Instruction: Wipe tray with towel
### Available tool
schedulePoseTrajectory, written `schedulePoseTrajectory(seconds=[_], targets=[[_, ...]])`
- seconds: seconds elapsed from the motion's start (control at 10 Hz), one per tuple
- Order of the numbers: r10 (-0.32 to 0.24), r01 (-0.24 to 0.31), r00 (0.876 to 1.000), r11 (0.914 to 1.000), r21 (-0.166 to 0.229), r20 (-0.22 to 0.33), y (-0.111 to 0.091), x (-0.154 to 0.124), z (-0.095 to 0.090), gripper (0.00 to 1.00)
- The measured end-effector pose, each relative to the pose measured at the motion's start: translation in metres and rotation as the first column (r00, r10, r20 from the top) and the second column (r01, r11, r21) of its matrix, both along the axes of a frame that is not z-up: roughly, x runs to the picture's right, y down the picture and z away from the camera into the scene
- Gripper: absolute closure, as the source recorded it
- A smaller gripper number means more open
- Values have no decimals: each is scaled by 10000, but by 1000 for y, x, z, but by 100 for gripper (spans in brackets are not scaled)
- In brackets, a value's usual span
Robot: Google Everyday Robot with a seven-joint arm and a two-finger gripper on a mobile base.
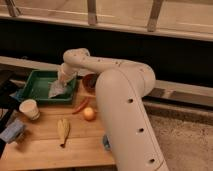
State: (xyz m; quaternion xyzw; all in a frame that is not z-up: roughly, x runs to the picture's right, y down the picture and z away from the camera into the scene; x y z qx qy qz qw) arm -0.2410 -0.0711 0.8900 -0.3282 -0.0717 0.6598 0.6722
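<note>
The hand is above the green tray at the back left of the wooden surface. It is pinched shut on the pale towel, hanging into the tray's right half. Wiping seems under way, with the left half probably already wiped.

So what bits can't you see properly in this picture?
Camera view:
- The gripper, above the tray, is shut on the towel, which hides its tips.
- The brown bowl: its right side is behind the arm.
- The blue-grey thing by the left edge: too blurred to name.
- The tray's floor under the towel: covered.
</note>
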Motion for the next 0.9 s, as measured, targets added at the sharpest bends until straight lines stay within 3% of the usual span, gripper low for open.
schedulePoseTrajectory(seconds=[0.3, 0.5, 0.7, 0.9], targets=[[196, -205, 9996, 9985, 501, 179, -24, -4, 5, 100], [-64, 12, 9974, 9975, 713, 719, -28, -38, 1, 100], [-493, 403, 9902, 9967, 705, 1305, -10, -81, -12, 100], [-746, 682, 9861, 9965, 477, 1485, 15, -102, -18, 100]])
